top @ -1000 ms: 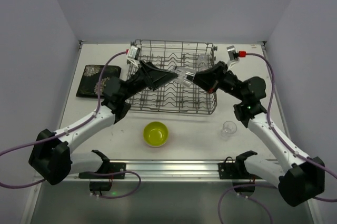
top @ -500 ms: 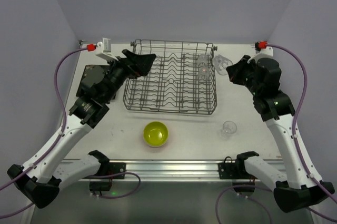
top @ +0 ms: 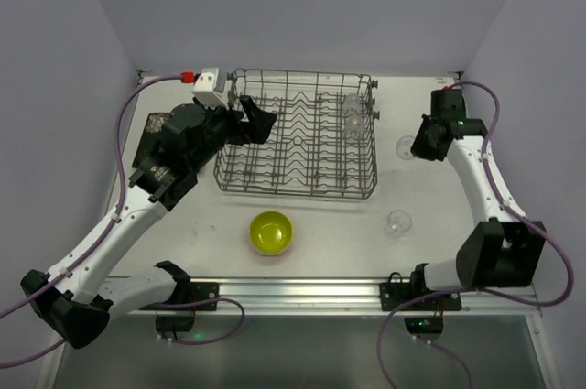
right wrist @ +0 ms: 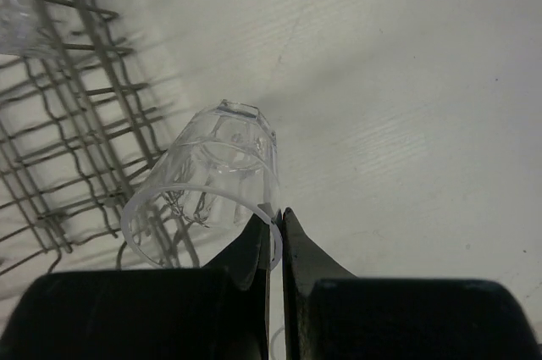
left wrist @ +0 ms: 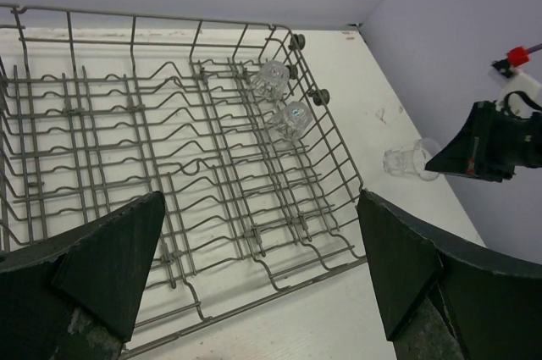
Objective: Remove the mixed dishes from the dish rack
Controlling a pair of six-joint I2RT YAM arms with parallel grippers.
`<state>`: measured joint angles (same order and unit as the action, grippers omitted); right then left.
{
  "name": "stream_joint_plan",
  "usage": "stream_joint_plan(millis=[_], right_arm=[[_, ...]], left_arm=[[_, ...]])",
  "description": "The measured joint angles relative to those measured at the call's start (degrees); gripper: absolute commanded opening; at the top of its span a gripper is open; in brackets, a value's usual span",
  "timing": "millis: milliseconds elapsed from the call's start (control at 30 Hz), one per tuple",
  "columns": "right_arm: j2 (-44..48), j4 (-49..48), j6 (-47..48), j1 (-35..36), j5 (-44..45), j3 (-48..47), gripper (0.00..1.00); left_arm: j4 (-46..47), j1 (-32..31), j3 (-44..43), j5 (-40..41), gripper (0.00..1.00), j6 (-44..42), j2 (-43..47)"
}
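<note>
The grey wire dish rack (top: 298, 174) stands mid-table. Two clear glasses (top: 352, 110) sit in its far right corner, and the left wrist view shows them there too (left wrist: 284, 99). My left gripper (top: 256, 122) hovers open over the rack's left end, fingers (left wrist: 110, 258) spread wide with nothing between them. To the right of the rack my right gripper (top: 414, 147) is shut on the rim of a tilted clear glass (right wrist: 207, 186), held just above the table. Another clear glass (top: 397, 221) and the yellow-green bowl (top: 271, 232) stand in front of the rack.
A black flowered plate (top: 151, 128) lies left of the rack, mostly hidden under my left arm. The rack's wires (right wrist: 59, 123) are close to the held glass on its left. Walls enclose the table on three sides.
Both grippers met over the rack's middle around a glass. The left one opened and drew back to the rack's left end; the right one carried the glass out to the right.
</note>
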<state>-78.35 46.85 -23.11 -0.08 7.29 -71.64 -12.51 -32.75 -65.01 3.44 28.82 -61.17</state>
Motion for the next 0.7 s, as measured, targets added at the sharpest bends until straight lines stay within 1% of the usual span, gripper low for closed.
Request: stream_joint_plan(millis=[167,300,400,433,500,533,567,600,667,700], right_arm=[[-9.70,0.09,0.46,-1.81,-0.87,3.19,0.02],[-14.05,0.22,1.07,-3.76,-2.58,5.42,0.01],[-15.39,0.20,1.25,-4.52,-3.39,5.55,0.04],[-15.34,0.17,1.29,-4.61,-3.65,5.55,0.09],[-15.34,0.02,1.38,-4.87,-4.04,5.55,0.16],[-15.34,0.02,1.42,-4.96,-4.09,5.57,0.38],[-15.34,0.02,1.38,-5.20,-4.24,5.57,0.51],[-15.34,0.02,1.51,-5.33,-4.24,5.57,0.63],[-15.30,0.17,1.57,-5.60,-4.20,5.60,0.74],[-15.06,0.28,1.62,-5.62,-4.20,5.60,0.77]], left_arm=[[-0.87,0.00,0.00,-0.24,1.00,-1.55,0.00],[-1.40,0.00,-0.15,-0.48,1.00,-2.03,0.02],[-1.86,0.00,-0.15,-0.46,1.00,-2.08,0.20],[-1.92,0.00,-0.15,-0.46,1.00,-2.08,0.24],[-1.90,0.00,-0.15,-0.46,1.00,-2.08,0.35],[-1.86,0.00,-0.15,-0.48,1.00,-2.10,0.33],[-1.90,0.00,-0.15,-0.52,1.00,-2.10,0.24],[-1.88,0.00,-0.15,-0.66,1.00,-2.08,0.13],[-1.73,0.00,-0.15,-1.01,1.00,-2.08,-0.52],[-1.68,0.00,-0.15,-1.31,1.00,-2.08,-1.05]])
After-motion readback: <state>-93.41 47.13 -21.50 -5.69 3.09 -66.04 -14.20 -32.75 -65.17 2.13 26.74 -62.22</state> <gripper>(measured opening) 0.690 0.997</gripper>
